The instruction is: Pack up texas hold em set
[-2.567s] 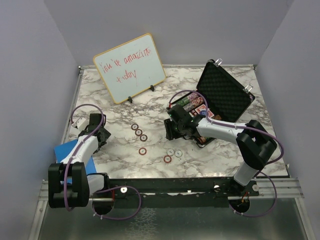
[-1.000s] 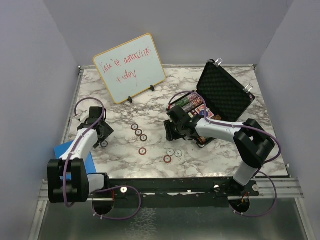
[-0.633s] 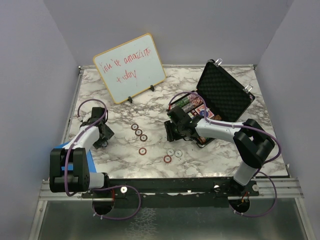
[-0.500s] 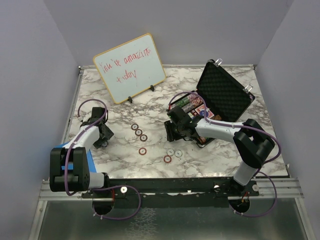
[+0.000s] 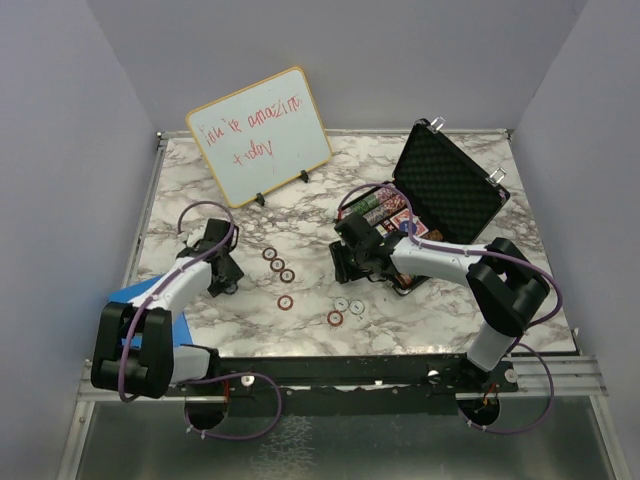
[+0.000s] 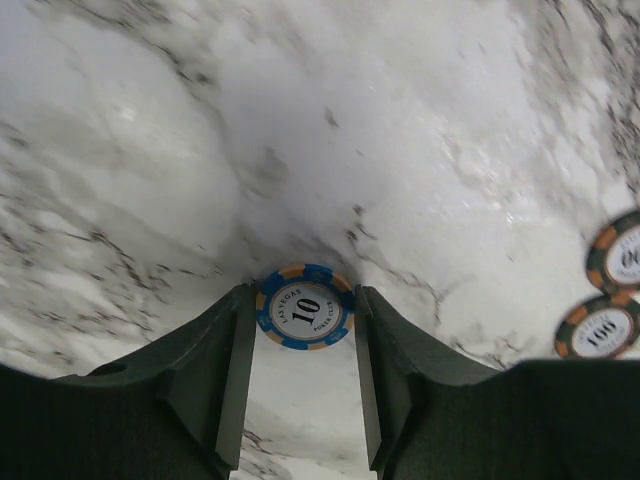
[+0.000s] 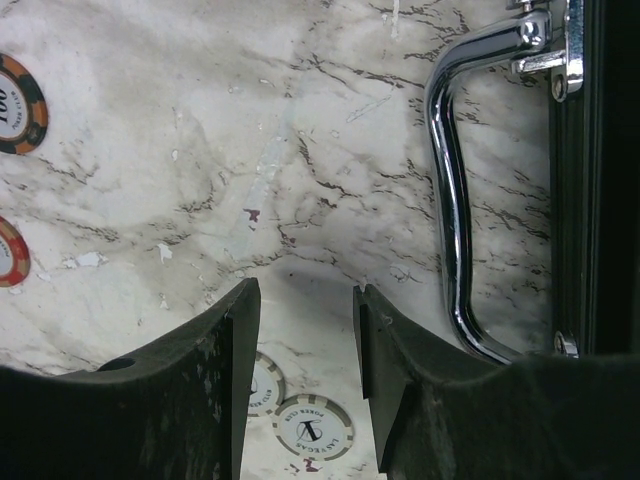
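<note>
Marbled bench (image 5: 450,310) between plain lilac walls. At 2 o'clock, black briefcase (image 5: 452,188) lying open, foam-lined lid tipped back, rows of chips (image 5: 368,207) and red card decks (image 5: 400,215) in the tray. At 11 o'clock, whiteboard (image 5: 260,135) propped upright. At 8 o'clock, left claw (image 5: 225,276) low over the marble, pinching a blue chip (image 6: 303,318) marked 10 by its edges between both fingers. Toward 6 o'clock, loose chips (image 5: 278,265) scattered flat. Beside the chrome handle (image 7: 445,180), at its 9 o'clock, right claw (image 7: 303,300) parted and empty, two white chips (image 7: 312,428) on the marble beneath it.
</note>
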You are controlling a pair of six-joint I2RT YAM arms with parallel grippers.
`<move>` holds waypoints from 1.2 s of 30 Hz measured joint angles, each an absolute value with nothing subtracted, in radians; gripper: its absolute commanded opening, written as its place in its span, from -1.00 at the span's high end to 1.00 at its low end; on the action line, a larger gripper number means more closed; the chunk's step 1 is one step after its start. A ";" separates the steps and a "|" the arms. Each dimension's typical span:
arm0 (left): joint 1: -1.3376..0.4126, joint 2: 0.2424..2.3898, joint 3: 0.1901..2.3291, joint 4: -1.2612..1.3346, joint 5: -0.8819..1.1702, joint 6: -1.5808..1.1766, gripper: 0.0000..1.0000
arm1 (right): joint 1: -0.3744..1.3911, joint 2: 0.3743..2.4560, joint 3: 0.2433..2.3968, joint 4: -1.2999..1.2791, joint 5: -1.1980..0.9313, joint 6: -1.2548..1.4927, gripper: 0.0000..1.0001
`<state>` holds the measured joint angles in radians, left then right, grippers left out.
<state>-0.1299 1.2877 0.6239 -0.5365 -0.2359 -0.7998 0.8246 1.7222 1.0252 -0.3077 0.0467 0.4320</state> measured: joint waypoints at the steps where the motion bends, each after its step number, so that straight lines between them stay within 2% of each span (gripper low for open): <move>1: -0.163 1.282 0.621 -0.535 -0.231 -0.818 0.07 | 0.822 1.722 1.023 -0.307 0.051 0.431 0.04; 8: -0.391 1.290 0.620 -0.497 -0.228 -0.966 0.06 | 0.770 1.702 0.994 -0.314 0.078 0.419 0.04; 22: -0.768 1.516 0.791 -0.390 -0.244 -1.081 0.04 | 0.738 1.615 0.971 -0.364 0.120 0.419 0.04; 27: -0.794 1.512 0.791 -0.390 -0.260 -1.093 -0.13 | 0.738 1.580 0.972 -0.386 0.118 0.423 0.04; 32: -0.794 1.467 0.781 -0.452 -0.314 -1.087 -0.39 | 0.738 1.576 0.989 -0.405 0.090 0.424 0.03; 36: -0.794 1.368 0.770 -0.493 -0.403 -1.078 -0.45 | 0.758 1.584 1.039 -0.415 0.070 0.424 0.00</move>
